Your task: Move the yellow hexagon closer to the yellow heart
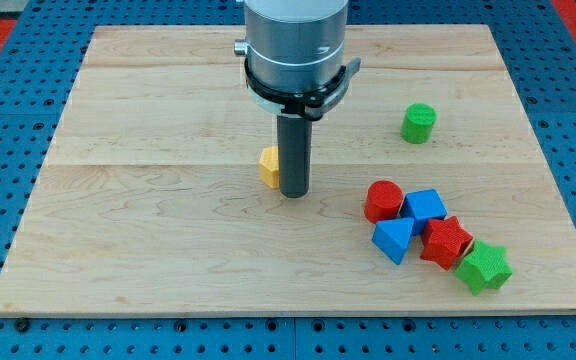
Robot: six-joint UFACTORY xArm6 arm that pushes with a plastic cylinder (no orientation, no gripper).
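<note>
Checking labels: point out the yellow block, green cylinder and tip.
yellow block (268,167), camera view, its visible left part beside the rod
green cylinder (419,123), camera view, its side
my tip (294,193), camera view, rod's very end

Light was bright and even across the bench (168,250), seemingly from overhead, with no glare on the pale wood. Shadows were soft and short: a faint one pooled around my tip (294,193), and small ones hugged the blocks near the bench's right edge. Focus was sharp throughout, and the bench's edges showed no obvious bending.
</note>
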